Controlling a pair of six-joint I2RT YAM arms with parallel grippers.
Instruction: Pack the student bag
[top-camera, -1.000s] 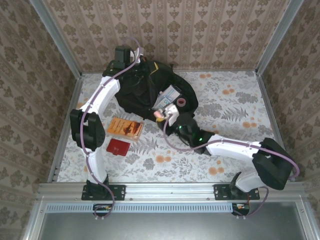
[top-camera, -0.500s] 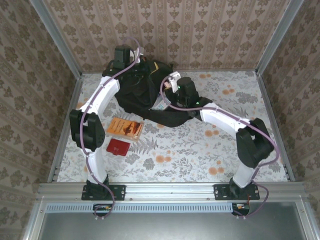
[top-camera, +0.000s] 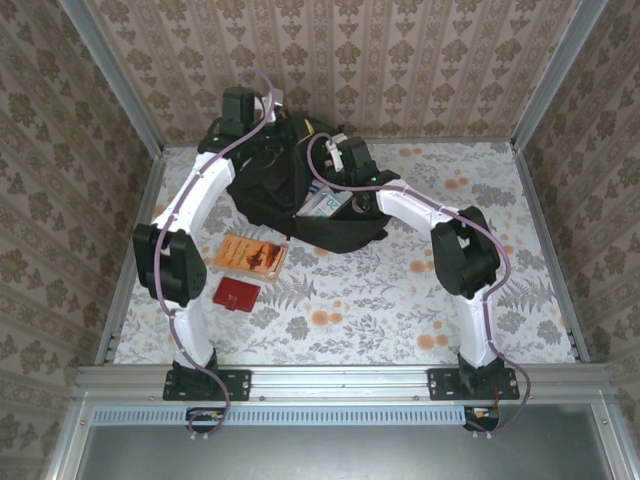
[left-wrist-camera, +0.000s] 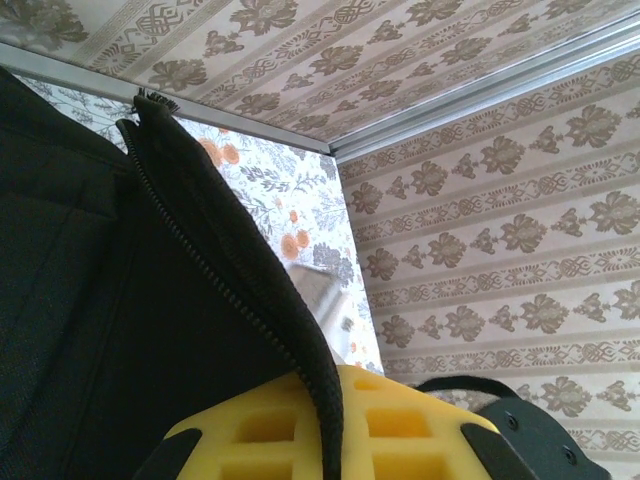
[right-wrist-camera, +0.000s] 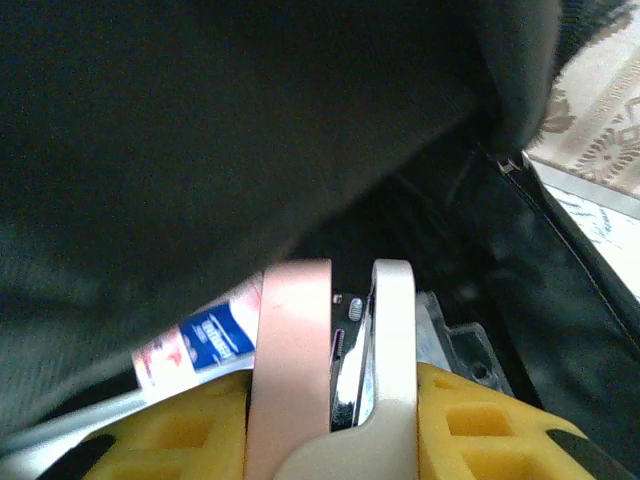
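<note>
The student bag (top-camera: 285, 195), a large black backpack, lies at the back of the table with its mouth held open. My left gripper (top-camera: 258, 125) is shut on the bag's zipper edge (left-wrist-camera: 235, 290), which runs between its yellow pads (left-wrist-camera: 400, 425). My right gripper (top-camera: 335, 160) reaches into the bag's opening. It is shut on a pink and cream stapler (right-wrist-camera: 335, 360), with black bag fabric (right-wrist-camera: 200, 130) above it. A blue and white packet (top-camera: 326, 201) pokes out of the bag and also lies just left of the stapler as the packet (right-wrist-camera: 205, 335).
An orange book (top-camera: 250, 254) and a small red case (top-camera: 237, 294) lie on the floral table (top-camera: 400, 300) in front of the bag, to the left. Patterned walls and metal rails (top-camera: 530, 80) close in the back and sides.
My right arm swung from over the bag's front edge back and a little down to the bag's opening, carrying the stapler. The left gripper held the bag edge and barely moved.
</note>
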